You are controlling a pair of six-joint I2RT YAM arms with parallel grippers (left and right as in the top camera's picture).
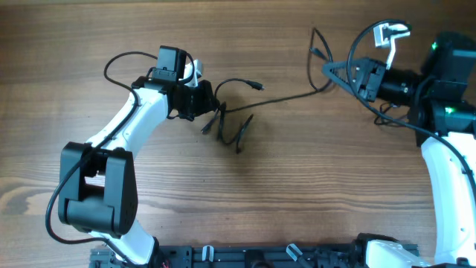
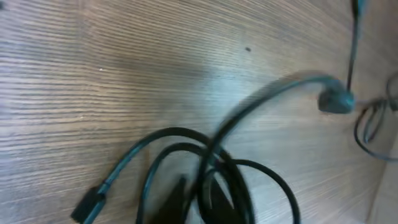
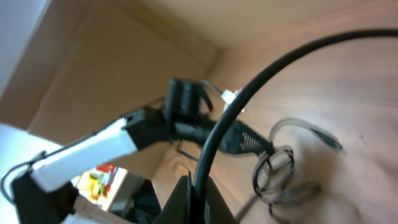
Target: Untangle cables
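The black cables form a small coil of loops (image 1: pixel 232 128) at the table's middle, with one plug end (image 1: pixel 257 85) lying above it. One strand (image 1: pixel 294 97) runs from the coil to the right. My left gripper (image 1: pixel 208 106) is slightly open at the coil's left side; the left wrist view shows the loops (image 2: pixel 249 180) round its dark fingers (image 2: pixel 186 202) and two plugs (image 2: pixel 87 205) (image 2: pixel 336 101). My right gripper (image 1: pixel 335 73) is shut on the strand (image 3: pixel 249 93), held above the table between its fingers (image 3: pixel 198 196). The strand's free end (image 1: pixel 315 46) curls up beyond it.
The wooden table (image 1: pixel 297 193) spreads around the coil. The left arm (image 1: pixel 123 130) reaches in from the lower left, and it also shows in the right wrist view (image 3: pixel 93 149). The right arm's base (image 1: pixel 446 82) and its own thicker wires stand at the right edge.
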